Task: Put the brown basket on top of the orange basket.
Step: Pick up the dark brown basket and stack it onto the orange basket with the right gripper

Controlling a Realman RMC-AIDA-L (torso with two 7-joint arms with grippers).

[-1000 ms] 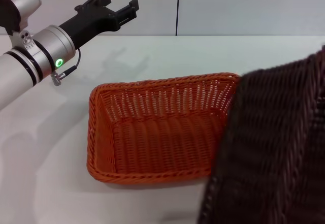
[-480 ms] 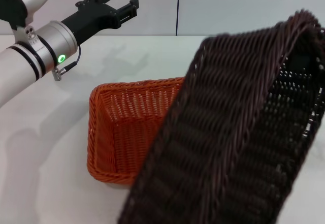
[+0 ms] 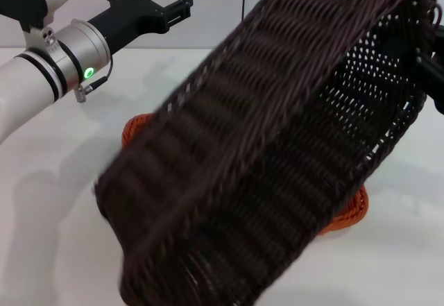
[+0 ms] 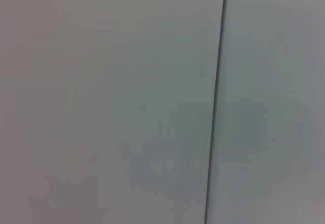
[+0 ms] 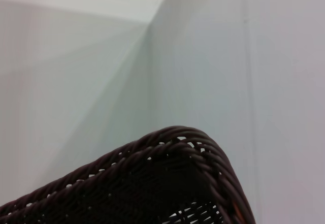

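White tabletop scene: brown basket, tilted, has swung over orange basket, carried from the right, grip unseen; left pincer idle, released, well clear.

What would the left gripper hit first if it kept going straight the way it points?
Probably the back wall: the left gripper points up and away over the table, missing the brown basket, though depth is unclear.

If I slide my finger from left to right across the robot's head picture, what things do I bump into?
left gripper raised above the table → orange basket, only its edge peeking out → brown basket, tilted in the air over it.
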